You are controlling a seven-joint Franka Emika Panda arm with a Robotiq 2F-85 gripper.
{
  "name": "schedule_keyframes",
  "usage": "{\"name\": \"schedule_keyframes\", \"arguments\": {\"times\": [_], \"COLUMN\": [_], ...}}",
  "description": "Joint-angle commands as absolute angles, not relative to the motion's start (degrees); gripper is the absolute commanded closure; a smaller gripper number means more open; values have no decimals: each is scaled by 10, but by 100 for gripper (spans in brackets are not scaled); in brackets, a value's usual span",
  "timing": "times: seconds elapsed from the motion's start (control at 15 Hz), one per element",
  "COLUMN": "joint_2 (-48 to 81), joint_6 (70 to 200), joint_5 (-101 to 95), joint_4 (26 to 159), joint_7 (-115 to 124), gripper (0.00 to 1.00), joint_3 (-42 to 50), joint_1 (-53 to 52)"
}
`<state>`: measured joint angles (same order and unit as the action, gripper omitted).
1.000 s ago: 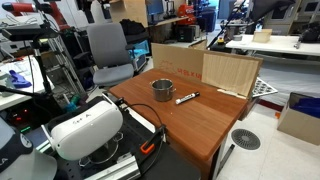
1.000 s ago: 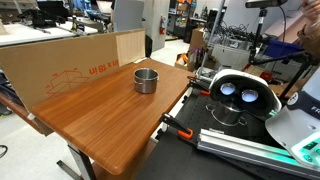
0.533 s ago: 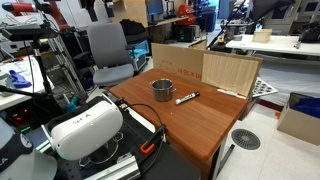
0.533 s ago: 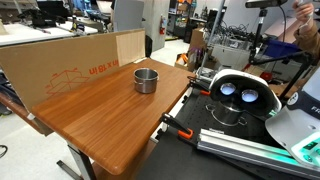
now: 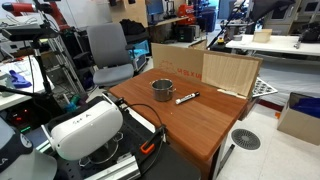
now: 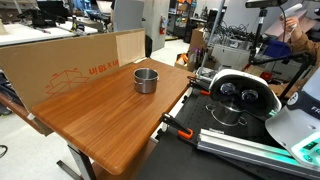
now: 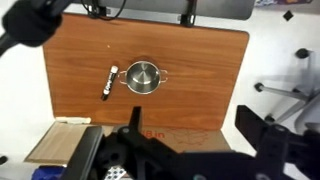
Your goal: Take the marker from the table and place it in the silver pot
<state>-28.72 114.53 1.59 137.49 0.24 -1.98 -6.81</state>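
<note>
Overhead, the marker (image 7: 109,82) lay just left of the silver pot (image 7: 141,76), not touching; the gripper (image 7: 195,150) was dark, blurred and cut off, its fingers' spread unreadable.

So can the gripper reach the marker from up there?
Probably yes. The marker lies bare on the table beside the pot, with nothing over it. The gripper hangs high above with its jaws open, so it just has a long way down.
</note>
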Motion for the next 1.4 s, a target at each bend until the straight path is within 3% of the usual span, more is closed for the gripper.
{"name": "schedule_keyframes", "arguments": {"times": [0.0,0.47,1.33], "joint_2": [-271,-177,95], "joint_6": [1165,1188,1195], "joint_5": [67,172,242], "joint_4": [1355,1307,1158], "joint_7": [-56,-123,-57], "gripper": [0,0,0], "joint_3": [29,101,89], "joint_1": [-55,-28,42]}}
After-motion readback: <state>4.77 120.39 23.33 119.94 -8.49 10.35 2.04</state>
